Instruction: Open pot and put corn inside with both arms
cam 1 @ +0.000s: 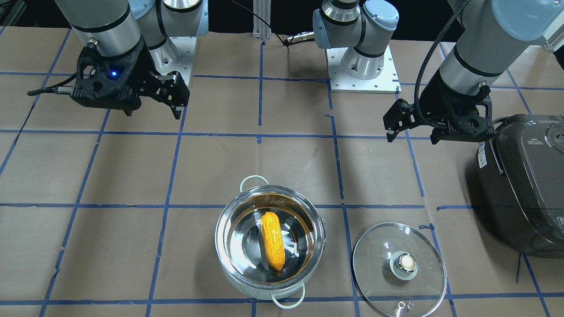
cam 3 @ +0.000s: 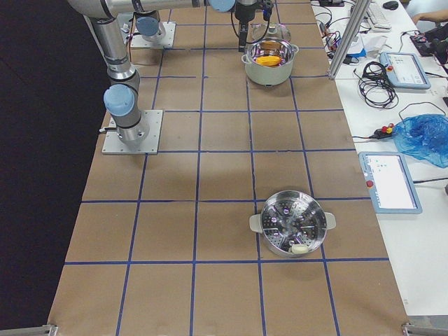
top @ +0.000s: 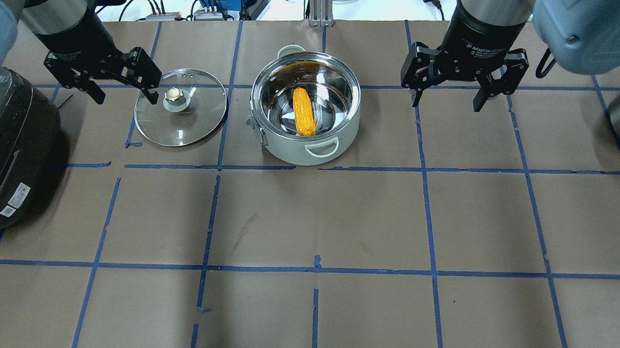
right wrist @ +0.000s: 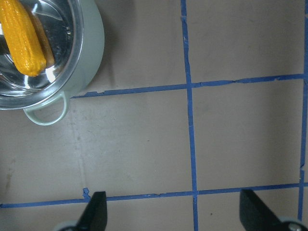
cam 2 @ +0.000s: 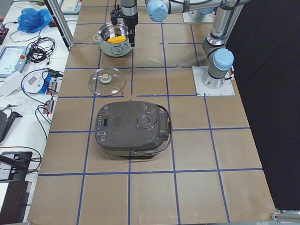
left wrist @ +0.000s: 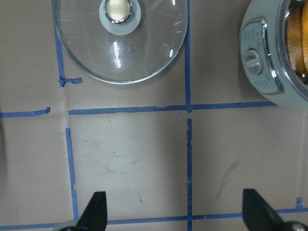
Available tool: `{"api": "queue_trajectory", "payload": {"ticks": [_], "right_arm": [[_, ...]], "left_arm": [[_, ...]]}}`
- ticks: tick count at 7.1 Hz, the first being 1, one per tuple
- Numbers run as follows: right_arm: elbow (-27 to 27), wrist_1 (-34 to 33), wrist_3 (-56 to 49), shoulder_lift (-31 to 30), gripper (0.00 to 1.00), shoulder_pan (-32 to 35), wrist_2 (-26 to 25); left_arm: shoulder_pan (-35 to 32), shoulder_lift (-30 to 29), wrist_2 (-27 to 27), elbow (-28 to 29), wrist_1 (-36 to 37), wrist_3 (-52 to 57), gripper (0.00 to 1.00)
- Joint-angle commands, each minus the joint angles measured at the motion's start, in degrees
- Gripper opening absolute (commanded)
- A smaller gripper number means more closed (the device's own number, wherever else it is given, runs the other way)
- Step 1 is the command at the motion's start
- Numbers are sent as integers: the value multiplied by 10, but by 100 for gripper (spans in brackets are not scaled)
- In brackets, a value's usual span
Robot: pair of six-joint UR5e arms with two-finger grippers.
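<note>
The steel pot (cam 1: pixel 219 237) stands open on the table, also in the overhead view (top: pixel 352 128). The yellow-orange corn (cam 1: pixel 272 240) lies on its bottom, also seen from overhead (top: pixel 303 111). The glass lid (cam 1: pixel 405 264) lies flat on the table beside the pot, knob up, also in the overhead view (top: pixel 180 115). My left gripper (top: pixel 127 98) hovers open and empty near the lid's edge, away from the pot. My right gripper (top: pixel 446 101) hovers open and empty to the other side of the pot, apart from it. The wrist views show the open left gripper (left wrist: pixel 175 211) and open right gripper (right wrist: pixel 173 211) above bare table.
A dark grey rice cooker (top: pixel 3 147) sits at the robot's left end of the table, close to my left arm. A steel steamer pot (cam 3: pixel 292 224) stands far out on the right end. The table is brown paper with blue tape lines.
</note>
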Motion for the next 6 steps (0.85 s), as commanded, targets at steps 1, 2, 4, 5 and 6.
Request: {"api": "queue_trajectory", "payload": {"ticks": [1, 2, 4, 5, 6], "right_arm": [[1, -11, -1, 2, 100, 0, 6], [0, -11, 0, 2, 100, 0, 5], [3, -10, -2, 3, 100, 0, 1], [2, -9, -2, 2, 100, 0, 1], [2, -10, -2, 2, 100, 0, 1]], "left_arm": [[-16, -45, -18, 71, -37, 0, 100], [-20, -50, -18, 76, -40, 0, 100], [-29, -50, -17, 75, -41, 1, 100], [-30, -51, -16, 74, -41, 1, 100], [-32, -51, -17, 74, -41, 1, 100]]}}
